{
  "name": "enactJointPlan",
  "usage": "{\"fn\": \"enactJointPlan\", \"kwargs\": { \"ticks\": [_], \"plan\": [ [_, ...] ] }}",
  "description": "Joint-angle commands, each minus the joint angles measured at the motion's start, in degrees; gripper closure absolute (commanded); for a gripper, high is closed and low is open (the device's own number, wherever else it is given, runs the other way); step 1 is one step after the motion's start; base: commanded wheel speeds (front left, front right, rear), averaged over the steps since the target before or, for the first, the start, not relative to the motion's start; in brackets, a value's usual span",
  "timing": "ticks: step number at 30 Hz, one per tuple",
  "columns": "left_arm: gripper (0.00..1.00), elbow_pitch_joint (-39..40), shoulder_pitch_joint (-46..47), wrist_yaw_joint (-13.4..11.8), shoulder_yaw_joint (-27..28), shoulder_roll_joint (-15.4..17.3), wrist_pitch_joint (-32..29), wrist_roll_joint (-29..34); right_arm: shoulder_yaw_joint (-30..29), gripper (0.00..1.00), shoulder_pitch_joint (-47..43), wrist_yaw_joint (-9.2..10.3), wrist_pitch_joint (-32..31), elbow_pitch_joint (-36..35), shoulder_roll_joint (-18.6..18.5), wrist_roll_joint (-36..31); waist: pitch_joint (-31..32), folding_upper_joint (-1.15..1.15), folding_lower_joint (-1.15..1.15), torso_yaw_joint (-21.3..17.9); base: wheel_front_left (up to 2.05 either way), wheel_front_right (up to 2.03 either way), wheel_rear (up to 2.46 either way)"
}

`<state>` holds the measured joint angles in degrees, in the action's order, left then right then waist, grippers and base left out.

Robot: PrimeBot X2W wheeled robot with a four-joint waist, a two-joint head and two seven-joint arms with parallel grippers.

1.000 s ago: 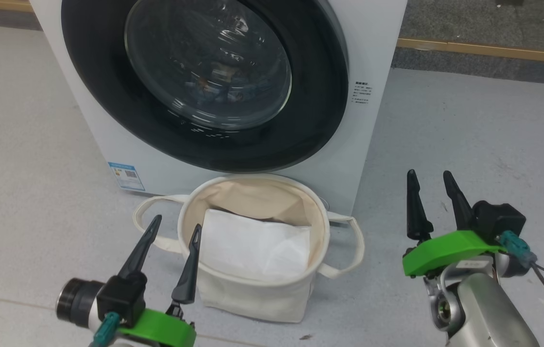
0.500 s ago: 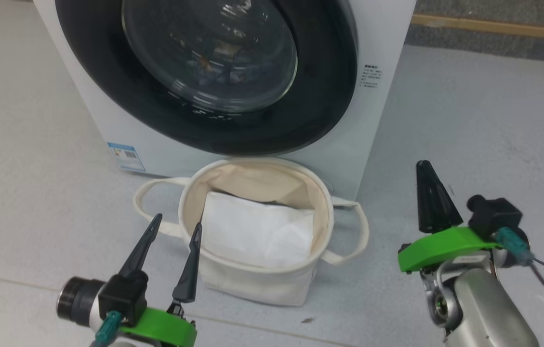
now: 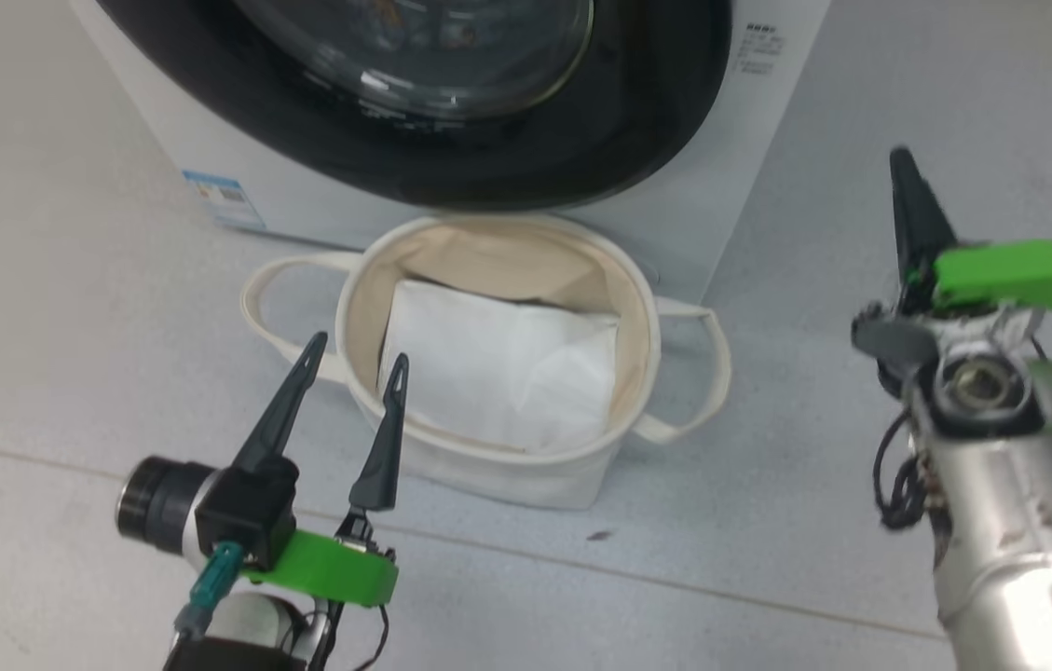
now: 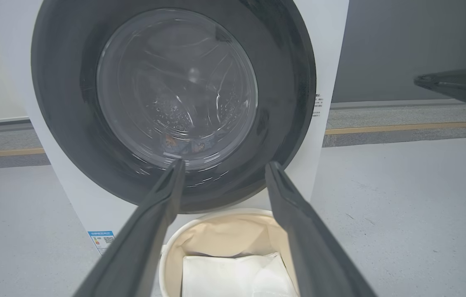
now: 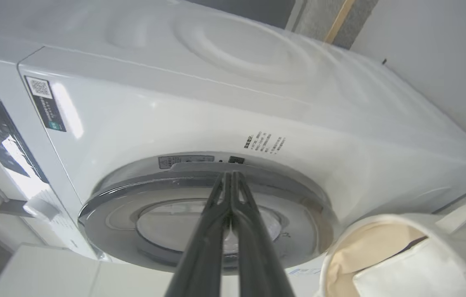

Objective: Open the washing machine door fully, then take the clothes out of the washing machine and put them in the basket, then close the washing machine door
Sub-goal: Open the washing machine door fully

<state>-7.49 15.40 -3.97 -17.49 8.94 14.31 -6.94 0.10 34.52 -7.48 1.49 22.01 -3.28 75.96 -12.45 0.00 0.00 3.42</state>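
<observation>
right gripper (image 3: 906, 182) hangs right of the small round cream canvas basket (image 3: 645, 317), fingers pinched together; left gripper (image 3: 358, 352) by the basket's near-left rim, fingers spread, both aimed at the big black-rimmed glass door (image 3: 656, 112), slightly ajar, just behind the basket

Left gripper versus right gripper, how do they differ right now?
The left gripper has its jaws spread wide; the right gripper has its jaws pressed together. The left gripper sits just in front of the basket; the right gripper is off to the basket's right, over the floor. Both sit on a green mount, and both hold nothing.
</observation>
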Motion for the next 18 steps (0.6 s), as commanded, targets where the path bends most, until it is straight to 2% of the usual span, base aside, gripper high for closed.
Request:
{"fn": "enactJointPlan", "kwargs": {
  "ticks": [1, 9, 18],
  "plan": [
    [0.0, 2.35, 2.76, 0.17, 2.05, 0.32, 0.69, 0.67, -0.08, 1.0, 3.79, -0.01, -2.88, -0.8, 0.4, 3.82, -2.55, 0.0, 0.0, 0.45, 0.0, 0.0, 0.0],
    [0.0, 1.83, 5.22, 0.67, 1.73, -0.47, 0.69, 1.24, -4.88, 1.0, 14.61, -0.01, -14.65, 5.9, -0.36, 17.14, -6.39, 0.0, 0.0, 1.65, 0.0, 0.0, 0.0],
    [0.0, 0.6, 8.31, 1.06, 0.95, -1.81, 0.69, 1.65, -4.31, 1.0, 24.79, -0.01, -24.63, 15.03, -2.76, 24.18, -11.17, 0.0, 0.0, 3.28, 0.0, 0.0, 0.0]
  ]
}}
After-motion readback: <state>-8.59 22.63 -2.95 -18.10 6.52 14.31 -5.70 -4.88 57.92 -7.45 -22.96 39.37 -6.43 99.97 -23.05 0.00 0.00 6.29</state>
